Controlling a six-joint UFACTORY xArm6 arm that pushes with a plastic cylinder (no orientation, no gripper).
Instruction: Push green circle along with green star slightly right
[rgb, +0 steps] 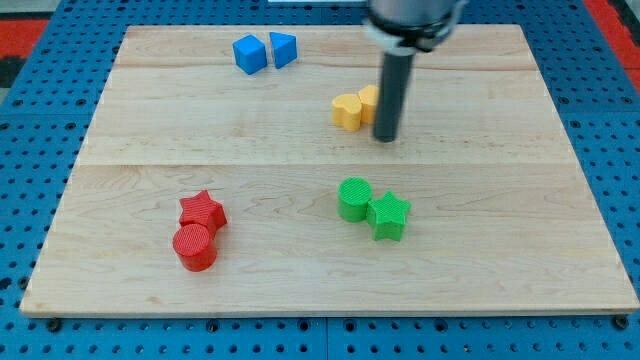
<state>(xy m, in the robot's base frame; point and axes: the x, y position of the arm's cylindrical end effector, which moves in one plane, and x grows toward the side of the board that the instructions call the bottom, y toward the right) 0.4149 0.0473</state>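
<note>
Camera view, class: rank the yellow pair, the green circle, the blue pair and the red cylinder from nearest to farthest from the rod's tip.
Measured from my tip:
1. Yellow blocks, right beside it on the view's left.
2. Green circle, below it, touching the green star.
3. Blue blocks, toward the view's top left.
4. Red cylinder, bottom left, farthest.

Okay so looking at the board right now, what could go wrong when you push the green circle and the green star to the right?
1. My tip sits beside the yellow blocks, above the green pair; moving off carelessly could nudge them.
2. The green star block touches the green circle block on its lower right, so an off-centre push from the circle's left may split them.
3. Pushing too far overshoots "slightly".
</note>
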